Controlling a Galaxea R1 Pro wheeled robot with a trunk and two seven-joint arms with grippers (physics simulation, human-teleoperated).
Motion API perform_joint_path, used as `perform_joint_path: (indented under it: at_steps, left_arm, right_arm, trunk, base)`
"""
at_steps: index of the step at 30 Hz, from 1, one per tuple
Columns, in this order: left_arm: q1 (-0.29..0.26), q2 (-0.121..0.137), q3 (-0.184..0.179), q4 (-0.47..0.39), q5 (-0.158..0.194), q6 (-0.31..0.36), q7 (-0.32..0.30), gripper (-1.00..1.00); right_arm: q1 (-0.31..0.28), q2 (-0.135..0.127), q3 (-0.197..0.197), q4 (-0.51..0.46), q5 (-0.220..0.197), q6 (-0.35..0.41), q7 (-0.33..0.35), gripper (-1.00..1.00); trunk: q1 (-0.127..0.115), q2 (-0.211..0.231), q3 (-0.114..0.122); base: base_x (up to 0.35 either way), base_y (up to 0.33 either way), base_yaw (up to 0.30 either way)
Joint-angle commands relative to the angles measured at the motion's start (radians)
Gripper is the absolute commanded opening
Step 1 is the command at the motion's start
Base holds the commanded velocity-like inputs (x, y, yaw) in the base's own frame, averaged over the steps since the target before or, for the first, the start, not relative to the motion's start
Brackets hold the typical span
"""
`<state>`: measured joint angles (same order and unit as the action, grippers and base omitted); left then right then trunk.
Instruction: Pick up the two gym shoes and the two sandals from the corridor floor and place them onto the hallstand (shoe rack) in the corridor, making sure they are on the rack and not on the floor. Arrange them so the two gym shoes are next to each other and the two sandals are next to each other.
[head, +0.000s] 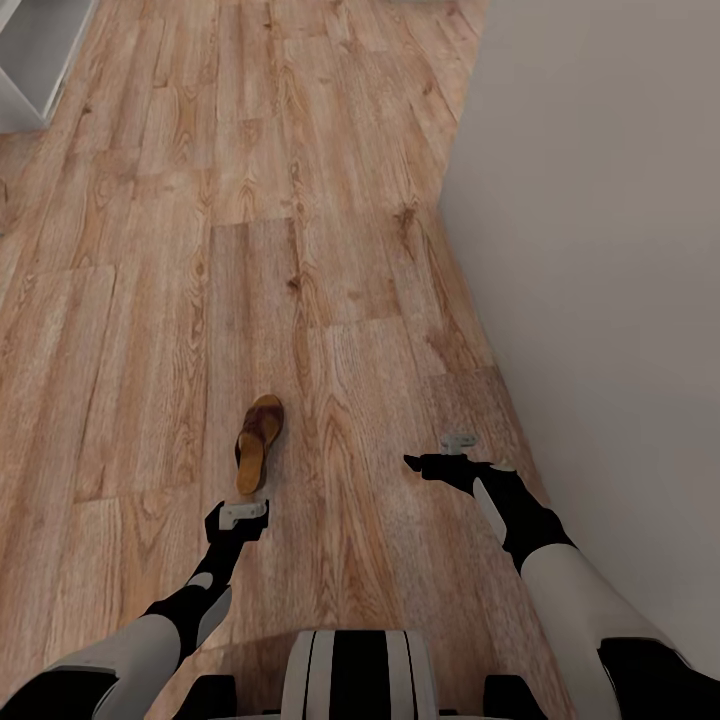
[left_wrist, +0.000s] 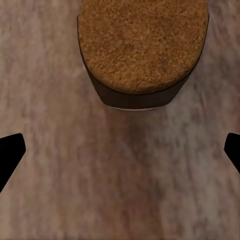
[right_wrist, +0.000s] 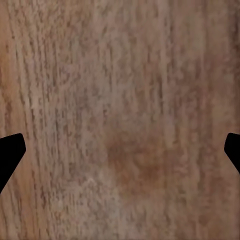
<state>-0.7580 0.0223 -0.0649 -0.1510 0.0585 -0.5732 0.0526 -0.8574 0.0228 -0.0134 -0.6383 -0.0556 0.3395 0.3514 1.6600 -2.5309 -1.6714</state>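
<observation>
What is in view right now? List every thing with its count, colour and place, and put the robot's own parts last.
sandal: one, brown with a tan footbed, on the floor just ahead of the left gripper; its heel end shows in the left wrist view.
floor: one, light brown wood planks, across most of the head view.
wall: one, plain grey, along the right side.
rack: one corner, light grey, top left of the head view.
left gripper: one, black with grey tips, jaws open, above the floor behind the sandal.
right gripper: one, black with grey tips, jaws open, over bare floor near the wall.
base: one, white and black, bottom centre.
</observation>
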Motion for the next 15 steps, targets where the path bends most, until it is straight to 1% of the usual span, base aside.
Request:
perform_joint_path:
  at_steps: [1,3,7,15]
  left_arm:
    - [-0.001,0.0,-0.007,0.001,0.006,-0.003,0.004,1.0]
    - [0.0,0.001,-0.007,0.001,0.006,-0.003,0.004,1.0]
    - [0.0,0.0,-0.007,0.001,0.006,-0.003,0.004,1.0]
    - [0.0,-0.001,-0.007,0.001,0.006,-0.003,0.004,1.0]
  right_arm:
    - [0.0,0.0,-0.001,-0.001,-0.006,0.007,0.001,1.0]
    - [0.0,0.0,-0.001,-0.001,-0.006,0.007,0.001,1.0]
    - [0.0,0.0,-0.002,-0.001,-0.006,0.007,0.001,1.0]
    - [0.0,0.0,-0.002,-0.001,-0.006,0.007,0.001,1.0]
  trunk:
    - [0.0,0.0,0.0]
    - [0.0,0.0,0.0]
    - [0.0,0.0,0.0]
    - [0.0,0.0,0.0]
  base:
    - [0.021,0.0,0.0]
    - [0.089,0.0,0.0]
    - [0.178,0.0,0.0]
    - [0.04,0.0,0.0]
